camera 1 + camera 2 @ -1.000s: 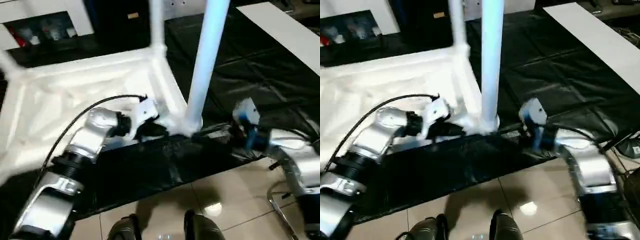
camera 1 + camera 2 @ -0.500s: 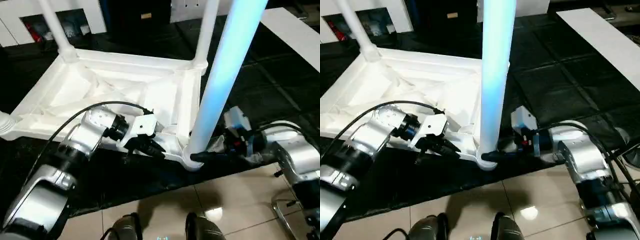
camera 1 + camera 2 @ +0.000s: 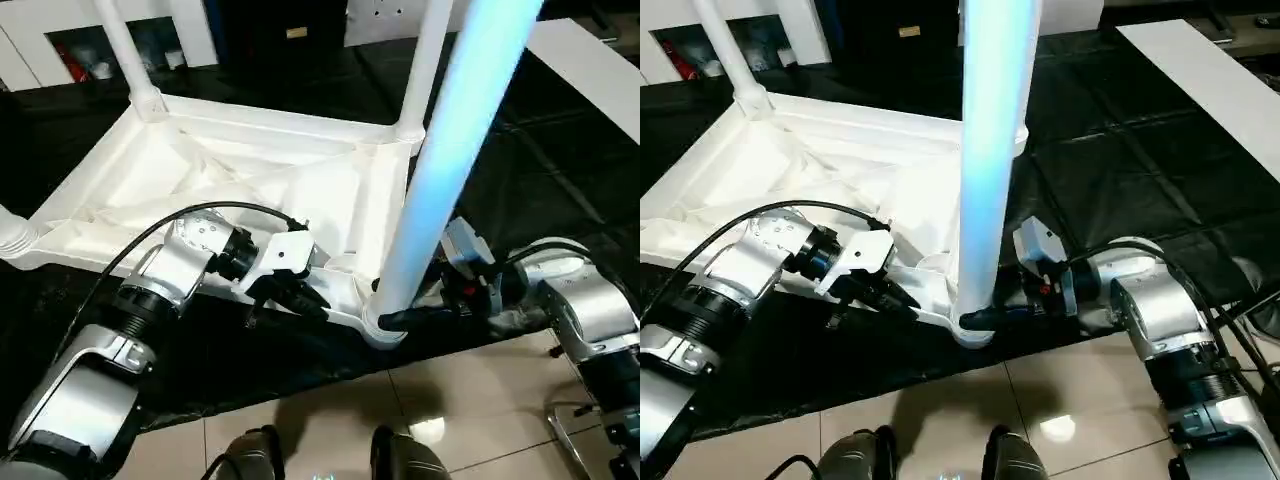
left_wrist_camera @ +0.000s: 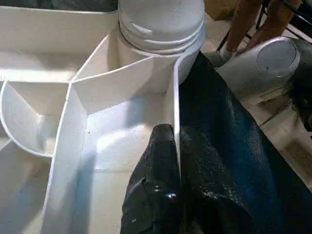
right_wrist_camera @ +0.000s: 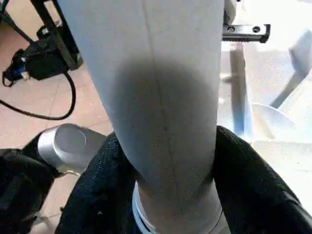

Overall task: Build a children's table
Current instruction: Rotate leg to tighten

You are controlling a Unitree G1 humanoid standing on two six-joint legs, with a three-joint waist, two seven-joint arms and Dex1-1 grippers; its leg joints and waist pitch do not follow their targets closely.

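Observation:
The children's table top (image 3: 250,180) lies upside down on the black-covered surface, ribs up. White legs stand in its far corner sockets (image 3: 128,55) (image 3: 425,60). A third leg (image 3: 450,170) rises from the near right socket (image 3: 385,325). My right gripper (image 5: 165,161) is shut on this leg just above the socket, one black finger (image 5: 97,200) on each side. My left gripper (image 4: 175,136) is shut on the thin near rim wall (image 4: 176,97) of the top, close to the same corner. It is the black pincer (image 3: 305,298) left of the leg in the head views.
The black-covered surface ends just in front of the table, over tiled floor (image 3: 470,400) where my feet (image 3: 250,455) stand. A white board (image 3: 590,65) lies at the back right. Shelving with small items (image 3: 75,55) is at the back left. Cables (image 3: 1260,300) trail on the right.
The table top has slid and turned on the surface, bringing more of it into view. My right gripper has closed in on the base of the near leg. My left gripper keeps its hold on the rim.

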